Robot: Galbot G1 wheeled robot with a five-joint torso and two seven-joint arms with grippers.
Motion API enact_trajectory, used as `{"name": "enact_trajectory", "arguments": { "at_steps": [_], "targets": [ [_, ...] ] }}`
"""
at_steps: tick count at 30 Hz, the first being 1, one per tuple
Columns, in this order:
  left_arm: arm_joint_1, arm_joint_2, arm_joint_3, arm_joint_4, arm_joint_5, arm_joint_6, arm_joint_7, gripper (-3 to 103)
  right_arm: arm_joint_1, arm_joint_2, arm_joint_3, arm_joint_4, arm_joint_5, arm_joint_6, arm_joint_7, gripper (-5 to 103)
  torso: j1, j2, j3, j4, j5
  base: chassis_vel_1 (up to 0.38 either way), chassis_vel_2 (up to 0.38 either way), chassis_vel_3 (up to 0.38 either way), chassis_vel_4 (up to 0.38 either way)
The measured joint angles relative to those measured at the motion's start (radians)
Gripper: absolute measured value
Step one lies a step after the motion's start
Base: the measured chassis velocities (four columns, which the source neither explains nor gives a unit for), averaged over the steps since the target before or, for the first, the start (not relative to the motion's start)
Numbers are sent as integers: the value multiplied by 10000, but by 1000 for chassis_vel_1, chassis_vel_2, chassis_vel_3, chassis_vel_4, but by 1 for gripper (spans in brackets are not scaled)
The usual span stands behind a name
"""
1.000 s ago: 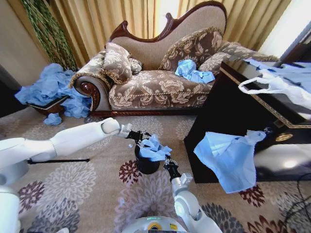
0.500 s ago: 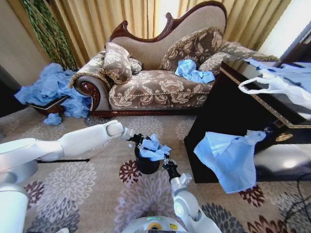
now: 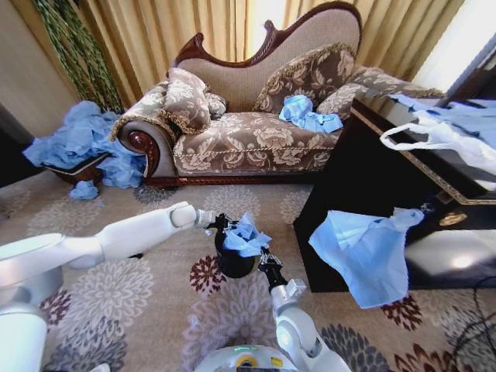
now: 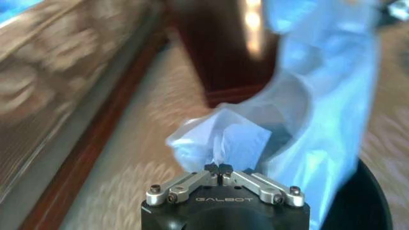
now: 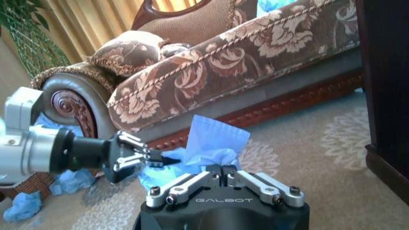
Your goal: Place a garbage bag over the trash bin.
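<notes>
The small black trash bin stands on the patterned carpet in front of me. The crinkled light-blue garbage bag sits bunched over its mouth. My left gripper is at the bag's left edge, shut on a fold of the garbage bag just above the bin's rim. On the bag's near right side, my right gripper is shut on another pinch of the garbage bag. The left gripper shows just beyond it in the right wrist view. The plastic covers most of the bin's opening.
An ornate sofa with blue bags on its seat stands behind. To the right is a dark cabinet with a bigger pale-blue bag hanging from it and a white handled bag on top. A blue pile lies at the left.
My left forearm has sunk a little and shifted right. The bag stays bunched over the bin, and my left gripper has closed on it while the right keeps its hold.
</notes>
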Motion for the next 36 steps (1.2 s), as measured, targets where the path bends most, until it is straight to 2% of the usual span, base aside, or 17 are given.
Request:
{"name": "enact_trajectory", "arguments": {
  "at_steps": [1, 2, 3, 4, 5, 7, 8, 10, 11, 14, 18, 22, 25, 26, 29, 31, 36],
  "targets": [
    [0, 0, 0, 0, 0, 0, 0, 1, 0, 0, 0, 0, 0, 0, 0, 0, 0, 0, 0, 0, 0, 0, 0, 0, 0],
    [169, 110, -155, -194, -387, 266, -489, 0, 0, 3, -1, -9, 0, 15, 9, 0, 0, 0, 0, 1, 1, 0, 0, 0, 0],
    [616, 324, -629, -569, -1219, 740, -1458, 0, -2, 5, -5, -41, 0, 38, 20, 0, 0, 0, 0, 0, 1, 0, 0, 0, 0],
    [841, 436, -880, -751, -1686, 927, -1891, 0, -5, 5, -4, -58, 0, 56, 24, 0, 0, 0, 0, 1, 0, 0, 0, 0, 0],
    [841, 436, -880, -751, -1686, 927, -1891, 0, -5, 5, -4, -58, 0, 56, 24, 0, 0, 0, 0, 1, 0, 0, 0, 0, 0],
    [1810, 856, -2147, -1473, -3600, 1459, -3247, 0, -30, 5, 39, -179, -25, 126, 39, 0, 0, 0, 0, 2, -2, 0, 0, 0, 0],
    [1810, 856, -2147, -1473, -3600, 1459, -3247, 0, -30, 5, 39, -179, -25, 126, 39, 0, 0, 0, 0, 2, -2, 0, 0, 0, 0],
    [2671, 1161, -3384, -2033, -5051, 1807, -3938, 0, -141, -11, 87, -232, -43, 154, 42, 0, 0, 0, -1, -1, 2, 0, 0, 0, 0],
    [2671, 1161, -3384, -2033, -5051, 1807, -3938, 0, -141, -11, 87, -232, -43, 154, 42, 0, 0, 0, -1, -1, 2, 0, 0, 0, 0],
    [4360, 1679, -4964, -2918, -6774, 2222, -4519, 0, -431, -40, 57, -221, -42, 152, 41, 0, -1, 0, 0, 0, -3, 0, 0, 0, 0],
    [5769, 2159, -5976, -3677, -7280, 2173, -4591, 0, -741, -35, -128, -221, -218, 223, 42, 0, -1, 0, -1, 6, 2, 0, 0, 0, 0],
    [6786, 2128, -6901, -4062, -7394, 1985, -4675, 0, -1100, -38, -156, -96, -438, 445, 169, 0, 0, 0, 0, -9, -1, 0, 0, 0, 0],
    [7813, 1990, -7923, -4457, -7663, 1879, -5005, 0, -1210, -35, -207, 135, -443, 442, 282, -2, -1, 0, -1, -2, 2, 0, 0, 0, 0],
    [8473, 1896, -8490, -4751, -7929, 1870, -5241, 0, -1149, -44, -272, 262, -409, 281, 412, 8, -1, 0, -1, 1, -3, 0, 0, 0, 0],
    [9294, 1833, -9183, -5137, -8319, 1861, -5425, 0, -833, -45, -355, 305, -231, -48, 748, 14, -1, 0, -1, 3, -2, 0, 0, 0, 0],
    [9921, 1824, -9583, -5496, -8590, 1844, -5532, 0, -257, -37, -229, 279, 403, -761, 1165, 25, -1, 0, -1, 6, 3, 0, 0, 0, 0],
    [9831, 1580, -9397, -5518, -8765, 1808, -5515, 0, 74, -14, 283, 523, 1228, -1640, 1732, 41, 1, -2, 1, -6, -1, 0, 0, 0, 0]
  ]
}}
